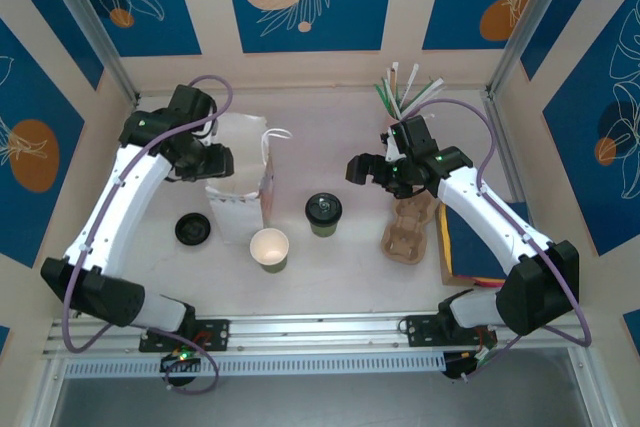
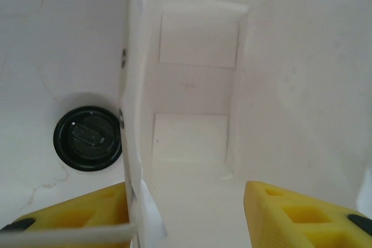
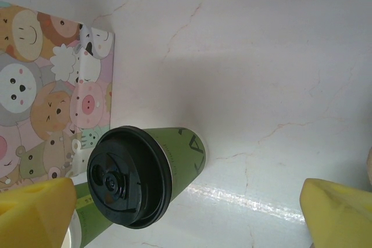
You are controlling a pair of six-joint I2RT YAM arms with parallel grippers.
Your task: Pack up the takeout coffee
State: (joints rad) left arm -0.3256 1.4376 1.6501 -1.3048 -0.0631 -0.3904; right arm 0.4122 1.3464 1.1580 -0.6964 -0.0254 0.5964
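The takeout coffee (image 1: pixel 323 213), a dark-green cup with a black lid, stands upright mid-table, right of the white gift bag (image 1: pixel 240 199). In the right wrist view the takeout coffee (image 3: pixel 174 155) sits between and beyond the yellow fingers (image 3: pixel 35 213), untouched. My right gripper (image 1: pixel 360 169) hangs open just right of the cup. My left gripper (image 1: pixel 222 162) is at the bag's top left edge. In the left wrist view the left gripper (image 2: pixel 186 219) is open and straddles the bag's left wall (image 2: pixel 131 143), one finger outside and one inside the empty bag.
A lidless green cup (image 1: pixel 269 248) stands in front of the bag. A loose black lid (image 1: pixel 193 229) lies left of it. A cardboard cup carrier (image 1: pixel 410 227), straws (image 1: pixel 405 95) and a dark flat pad (image 1: pixel 470 247) are on the right.
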